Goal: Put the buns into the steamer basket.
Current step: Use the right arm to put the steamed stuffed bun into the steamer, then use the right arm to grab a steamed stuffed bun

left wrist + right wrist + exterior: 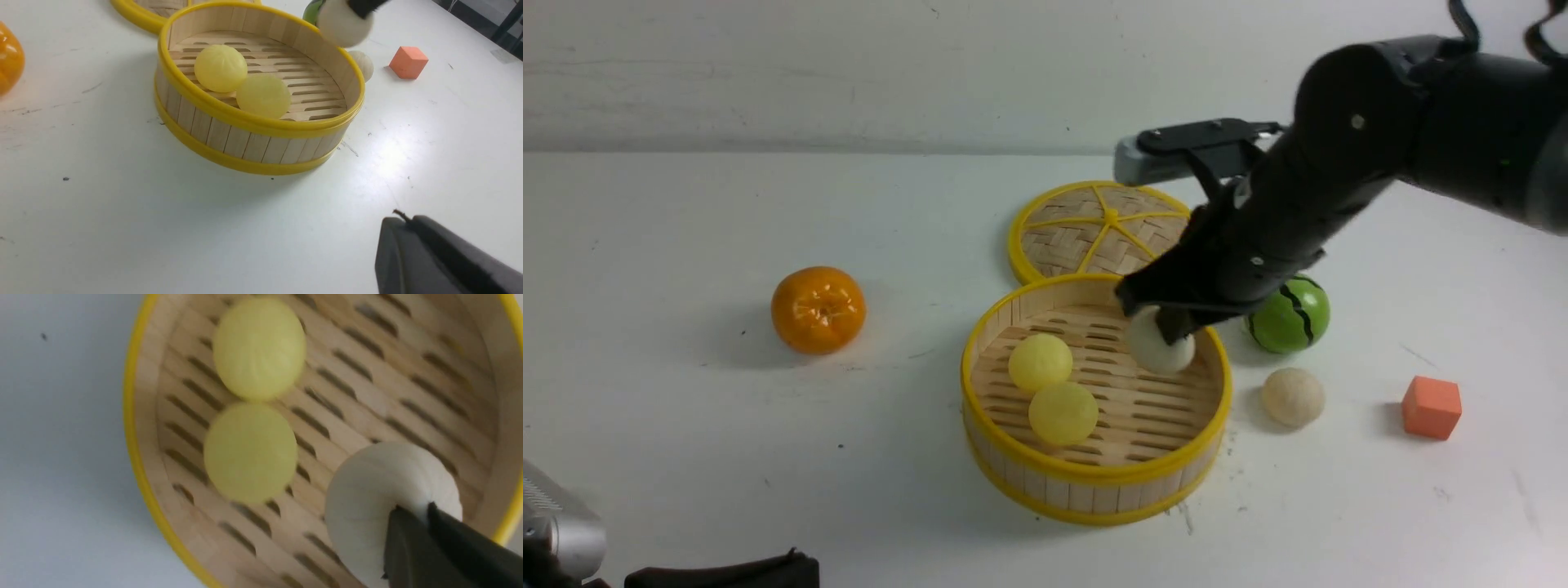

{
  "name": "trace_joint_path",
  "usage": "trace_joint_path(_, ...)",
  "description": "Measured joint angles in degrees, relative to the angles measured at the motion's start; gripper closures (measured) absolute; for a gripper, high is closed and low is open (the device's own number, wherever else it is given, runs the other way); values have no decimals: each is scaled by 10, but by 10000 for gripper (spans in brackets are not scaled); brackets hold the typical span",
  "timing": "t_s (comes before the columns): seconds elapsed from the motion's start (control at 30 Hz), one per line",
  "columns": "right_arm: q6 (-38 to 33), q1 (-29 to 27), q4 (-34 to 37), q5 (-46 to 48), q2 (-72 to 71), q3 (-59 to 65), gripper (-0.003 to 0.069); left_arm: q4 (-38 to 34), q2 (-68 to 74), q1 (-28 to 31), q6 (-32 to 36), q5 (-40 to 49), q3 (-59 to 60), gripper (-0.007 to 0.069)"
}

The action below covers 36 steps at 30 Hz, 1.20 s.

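Observation:
The steamer basket (pixel 1094 469) stands mid-table with two pale yellow buns (pixel 1040 362) (pixel 1063 413) side by side on its slatted floor. My right gripper (pixel 1172 327) hangs over the basket's right inner side, shut on the pleated top of an off-white bun (pixel 1160 347); that bun (pixel 380 486) dangles above the basket's rim. Another off-white bun (pixel 1293 397) lies on the table right of the basket. The left gripper (pixel 402 218) is shut and empty, raised near the table's front edge, well short of the basket (pixel 229 110).
A flat woven lid (pixel 1098 229) lies behind the basket, touching its rim. An orange (pixel 818 309) sits to the left. A green striped watermelon ball (pixel 1290 314) is right of the basket, under my right arm. An orange-red cube (pixel 1431 407) is farther right.

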Motion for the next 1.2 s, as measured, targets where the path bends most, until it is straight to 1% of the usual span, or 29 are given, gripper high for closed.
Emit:
trace_joint_path(0.1, 0, 1, -12, 0, 48, -48, 649, 0, 0, 0, 0, 0, 0, 614)
trace_joint_path(0.13, 8, 0, -26, 1, 93, -87, 648, 0, 0, 0, 0, 0, 0, 613)
trace_joint_path(0.23, 26, 0, -39, 2, 142, -125, 636, 0, 0, 0, 0, 0, 0, 609)
trace_joint_path(0.3, 50, 0, -43, 7, 177, -146, 599, 0, 0, 0, 0, 0, 0, 606)
trace_joint_path(0.33, 50, 0, -43, 8, 177, -147, 594, 0, 0, 0, 0, 0, 0, 606)
trace_joint_path(0.43, 66, 0, -42, 13, 185, -154, 477, 0, 0, 0, 0, 0, 0, 607)
trace_joint_path(0.53, 69, 0, -30, 27, 178, -157, 308, 0, 0, 0, 0, 0, 0, 607)
trace_joint_path(0.63, 66, 0, -30, 60, 154, -157, 207, 0, 0, 0, 0, 0, 0, 607)
trace_joint_path(0.7, 62, 0, -46, 99, 122, -157, 183, 0, 0, 0, 0, 0, 0, 607)
trace_joint_path(0.77, 60, -1, -71, 129, 95, -155, 194, 0, 0, 0, 0, 0, 0, 607)
trace_joint_path(0.8, 61, -6, -105, 159, 63, -145, 233, 0, 0, 0, 0, 0, 0, 607)
trace_joint_path(0.83, 64, -12, -120, 169, 47, -136, 262, 0, 0, 0, 0, 0, 0, 607)
trace_joint_path(0.93, 96, -55, -146, 182, -8, -75, 393, 0, 0, 0, 0, 0, 0, 607)
trace_joint_path(0.97, 101, -62, -146, 183, -14, -64, 411, 0, 0, 0, 0, 0, 0, 607)
trace_joint_path(1.0, 114, -91, -138, 181, -33, -17, 476, 0, 0, 0, 0, 0, 0, 607)
trace_joint_path(1.03, 116, -106, -129, 174, -40, 10, 508, 0, 0, 0, 0, 0, 0, 607)
trace_joint_path(1.07, 116, -109, -127, 172, -41, 15, 514, 0, 0, 0, 0, 0, 0, 607)
trace_joint_path(1.1, 115, -130, -99, 141, -40, 56, 547, 0, 0, 0, 0, 0, 0, 607)
trace_joint_path(1.2, 109, -140, -70, 98, -22, 79, 550, 0, 0, 0, 0, 0, 0, 607)
